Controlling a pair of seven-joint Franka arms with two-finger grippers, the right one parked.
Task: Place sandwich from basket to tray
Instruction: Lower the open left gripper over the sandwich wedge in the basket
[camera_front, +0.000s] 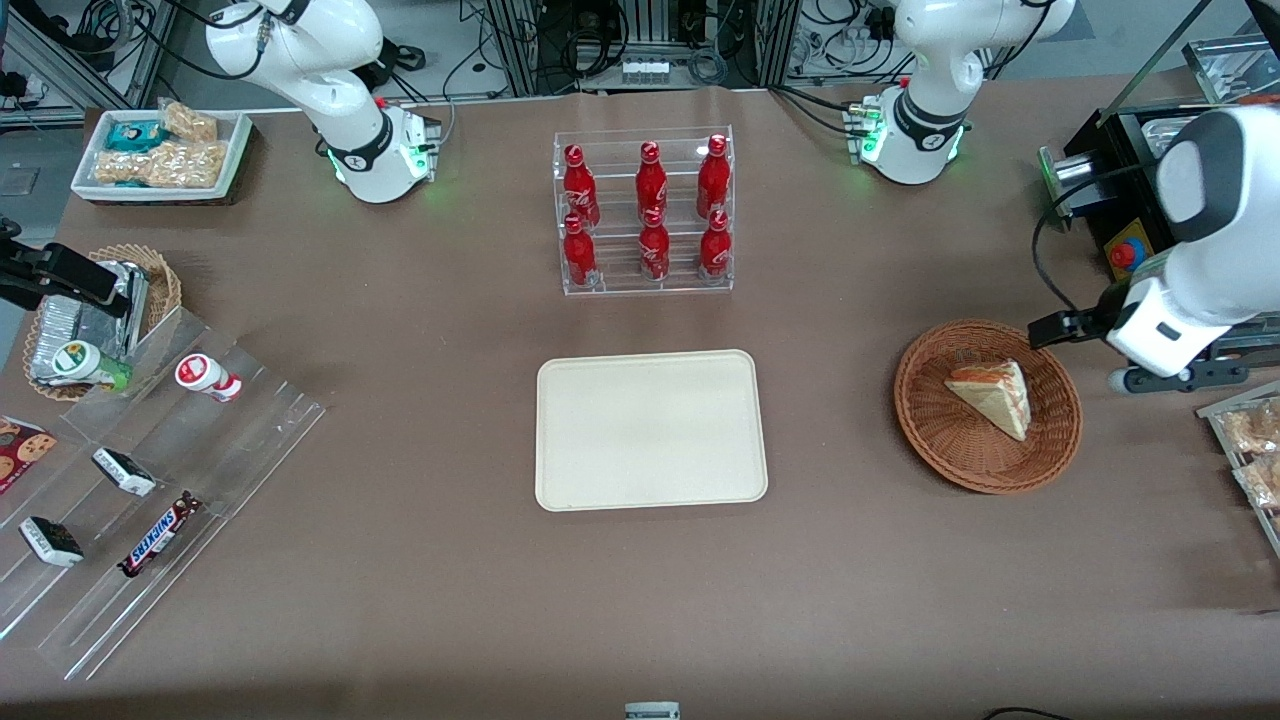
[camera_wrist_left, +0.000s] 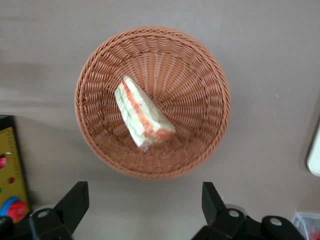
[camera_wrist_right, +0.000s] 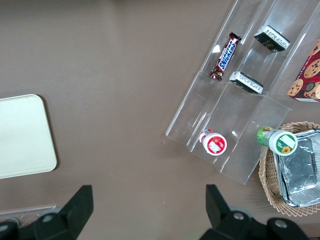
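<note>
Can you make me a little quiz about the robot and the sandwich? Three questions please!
1. True or false: the sandwich is already lying on the tray.
2. How many red bottles stand in the clear rack? A) four B) six C) eight
3. Fill in the word: the left arm's end effector hangs above the table beside the basket with its fingers ____.

Key
1. False. The sandwich lies in the basket, and nothing lies on the tray.
2. B, six.
3. Open. The fingers are spread wide and hold nothing.
</note>
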